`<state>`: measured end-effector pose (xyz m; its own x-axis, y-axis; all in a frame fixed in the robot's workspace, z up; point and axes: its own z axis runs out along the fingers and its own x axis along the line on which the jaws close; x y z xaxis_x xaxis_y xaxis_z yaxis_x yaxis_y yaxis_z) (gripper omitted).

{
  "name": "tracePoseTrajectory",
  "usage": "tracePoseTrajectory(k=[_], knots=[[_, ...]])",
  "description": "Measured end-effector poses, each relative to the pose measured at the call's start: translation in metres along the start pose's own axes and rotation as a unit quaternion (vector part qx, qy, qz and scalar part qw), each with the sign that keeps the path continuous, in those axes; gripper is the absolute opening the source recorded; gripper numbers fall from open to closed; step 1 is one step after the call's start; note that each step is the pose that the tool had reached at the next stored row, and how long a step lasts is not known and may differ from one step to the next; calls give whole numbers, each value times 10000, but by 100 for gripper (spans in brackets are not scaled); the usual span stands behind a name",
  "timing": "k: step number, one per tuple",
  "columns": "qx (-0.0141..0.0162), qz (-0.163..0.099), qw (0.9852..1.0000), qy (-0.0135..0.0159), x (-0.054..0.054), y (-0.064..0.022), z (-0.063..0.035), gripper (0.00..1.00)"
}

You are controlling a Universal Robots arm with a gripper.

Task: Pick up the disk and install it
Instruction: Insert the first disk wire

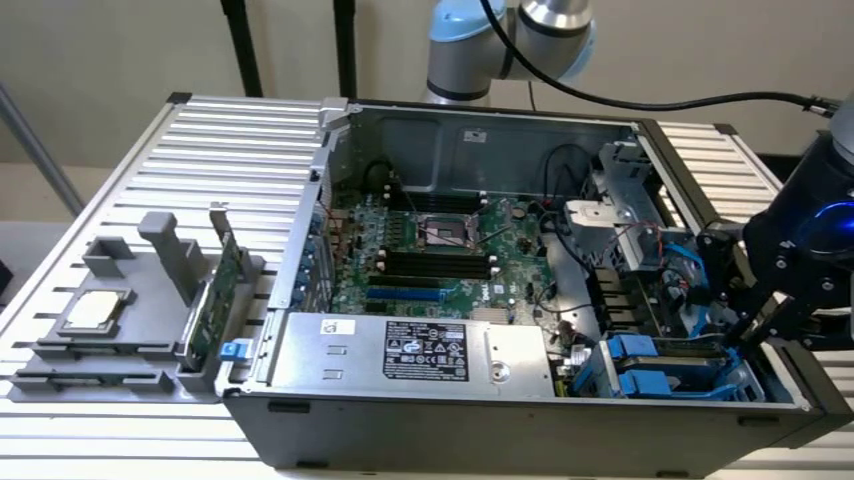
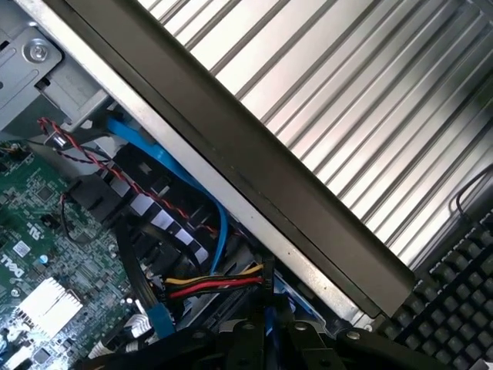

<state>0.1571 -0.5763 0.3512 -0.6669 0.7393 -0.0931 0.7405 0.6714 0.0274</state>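
gripper (image 1: 754,328): down inside the case (image 1: 534,430) at the corner on the exterior view's right, over the drive bay (image 1: 694,385). The wrist view puts it (image 2: 269,343) right above the cabling.
grip state: cannot tell whether it is clamped or let go. The contact zone is hidden behind the gripper body.
disk (image 1: 635,350): best read is the blue-framed unit low in the drive bay, just beside the gripper. Its label is not visible, so this is not certain.
fixture (image 1: 134,320): on the exterior view's left, well apart from the gripper. It holds 1 chip (image 1: 91,310) and 1 green card (image 1: 214,300).
risk 1: the blue data cable (image 2: 166,166) and the power lead (image 2: 223,284) run close by the gripper. Any travel could hook 1 of them and pull a plug.
risk 2: if the disk sits skewed in the bay rails, it would likely bind half-seated. Pushing harder would stress the blue frame.
risk 3: the case wall (image 2: 269,193) is just beside the gripper, so side clearance looks slim. A small drift would strike it.
risk 4: if the hold is weak, the disk could slip off toward the motherboard (image 2: 46,231).
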Motion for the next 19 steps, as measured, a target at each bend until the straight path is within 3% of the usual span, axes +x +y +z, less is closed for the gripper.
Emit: tracePoseTrajectory(k=[9, 19], knots=[[41, -3, 10000, 30, 28, -33, -46, 16], [55, 186, 9998, 30, 113, -127, -59, 16]])
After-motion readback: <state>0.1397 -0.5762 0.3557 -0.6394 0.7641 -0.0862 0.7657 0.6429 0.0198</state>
